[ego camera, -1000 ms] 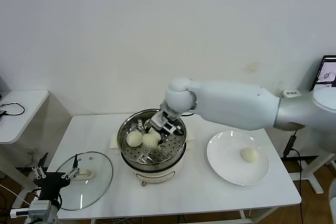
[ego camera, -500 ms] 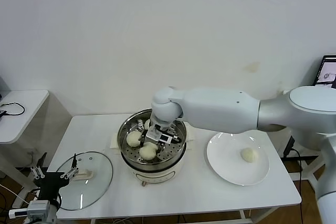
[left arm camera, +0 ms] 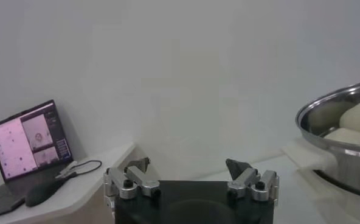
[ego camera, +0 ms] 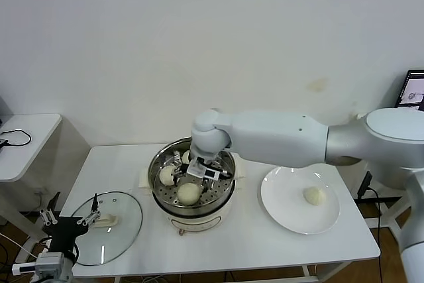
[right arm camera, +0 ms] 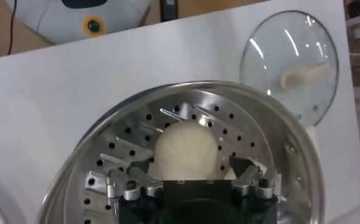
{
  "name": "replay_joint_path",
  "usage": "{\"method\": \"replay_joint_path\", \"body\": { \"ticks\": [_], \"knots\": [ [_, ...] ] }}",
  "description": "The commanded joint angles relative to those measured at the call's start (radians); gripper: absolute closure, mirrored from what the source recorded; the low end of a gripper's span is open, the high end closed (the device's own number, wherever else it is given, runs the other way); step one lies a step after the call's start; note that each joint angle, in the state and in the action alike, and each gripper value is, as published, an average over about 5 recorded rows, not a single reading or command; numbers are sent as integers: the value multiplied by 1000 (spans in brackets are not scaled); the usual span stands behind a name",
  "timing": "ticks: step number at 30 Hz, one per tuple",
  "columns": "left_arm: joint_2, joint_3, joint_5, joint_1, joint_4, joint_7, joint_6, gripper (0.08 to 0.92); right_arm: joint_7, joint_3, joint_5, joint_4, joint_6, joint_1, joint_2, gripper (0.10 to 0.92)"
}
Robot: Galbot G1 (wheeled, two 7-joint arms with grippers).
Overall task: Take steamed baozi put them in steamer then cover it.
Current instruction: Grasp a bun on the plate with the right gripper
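Note:
The steamer (ego camera: 159, 197) stands mid-table, its perforated tray (right arm camera: 116, 152) showing. Three steamed baozi lie in it: one at the front (ego camera: 190, 193), one on the left (ego camera: 167, 175), one at the back. My right gripper (ego camera: 202, 167) hangs inside the pot, open, with its fingers on either side of the front baozi (right arm camera: 186, 149), which rests on the tray. Another baozi (ego camera: 314, 195) lies on the white plate (ego camera: 285, 210). The glass cover (ego camera: 106, 219) lies flat at the table's front left. My left gripper (left arm camera: 188, 164) waits open and empty beside the cover, at the table's front left corner (ego camera: 66, 222).
A side table with a cable (ego camera: 20, 138) stands at the far left. A laptop (left arm camera: 28, 143) shows in the left wrist view. The steamer (left arm camera: 338, 122) sits on a cream cooker base. A screen (ego camera: 414, 91) stands at the right edge.
My right gripper carried a baozi down to the front of the steamer tray, then opened and let it go. The left arm has stayed still.

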State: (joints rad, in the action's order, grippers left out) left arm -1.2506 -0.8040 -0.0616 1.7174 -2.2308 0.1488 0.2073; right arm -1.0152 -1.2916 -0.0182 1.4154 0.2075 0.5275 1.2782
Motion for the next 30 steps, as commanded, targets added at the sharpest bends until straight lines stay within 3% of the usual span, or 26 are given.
{"method": "replay_joint_path", "body": {
  "ticks": [1,5,13,22,30],
  "knots": [
    [4,0,0,-2,0,-1,1,177,-7,24,8,17,10,59,-60,203],
    [7,6,1,-5,-1,-1,1,177,-31,54,60,23,-41,89,-144,202],
    [24,14,-2,-4,-10,-2,0,177,-79,78,241,94,-411,101,-405,202],
    [41,28,-2,-10,-10,-2,1,177,-70,104,164,209,-508,-20,-723,203],
    [40,49,9,-13,-1,-1,1,177,-69,171,31,192,-506,-161,-823,202]
  ]
}}
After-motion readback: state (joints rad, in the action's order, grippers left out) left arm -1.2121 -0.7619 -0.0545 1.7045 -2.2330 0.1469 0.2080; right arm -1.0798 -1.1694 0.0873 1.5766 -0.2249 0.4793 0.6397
